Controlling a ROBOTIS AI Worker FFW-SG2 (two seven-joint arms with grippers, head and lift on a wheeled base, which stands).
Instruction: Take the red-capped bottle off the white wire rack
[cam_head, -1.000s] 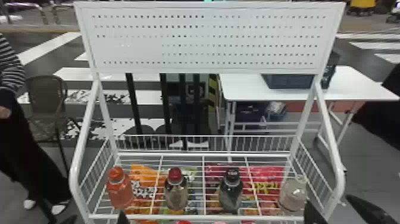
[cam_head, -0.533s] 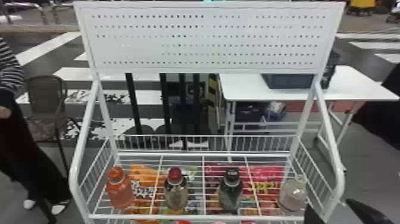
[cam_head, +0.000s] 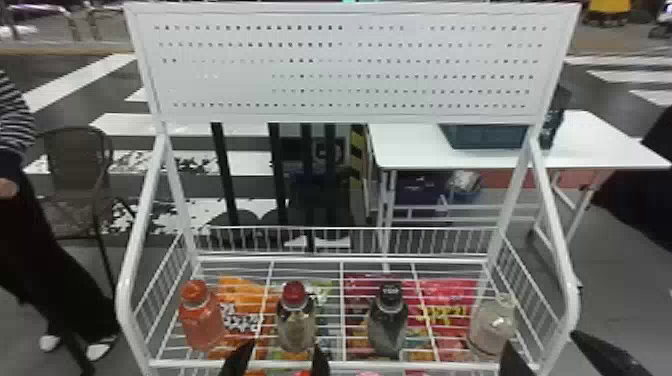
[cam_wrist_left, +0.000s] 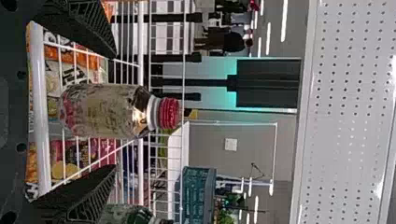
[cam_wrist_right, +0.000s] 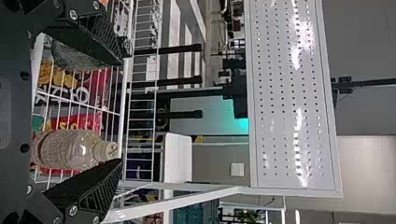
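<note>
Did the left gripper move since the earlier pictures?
Yes. In the head view, the left gripper has moved rightward along the wire rack, from below the orange-capped bottle to below the red-capped bottle.

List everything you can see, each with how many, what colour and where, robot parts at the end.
Wire rack: one, white, centre
Perforated board: one, white, rack's top
Red-capped bottle: one, pale yellowish, second from left
Orange bottle: one, orange, leftmost
Black-capped bottle: one, dark, third
Pale bottle: one, whitish, rightmost
Snack bags: several, orange and red, beneath wires
Posts: several, black, behind rack
Table: one, white, behind right
Crate: one, dark teal, on table
Chair: one, brown, left
Left hand: one, black, by red-capped bottle
Right hand: one, black, rack's right front
</note>
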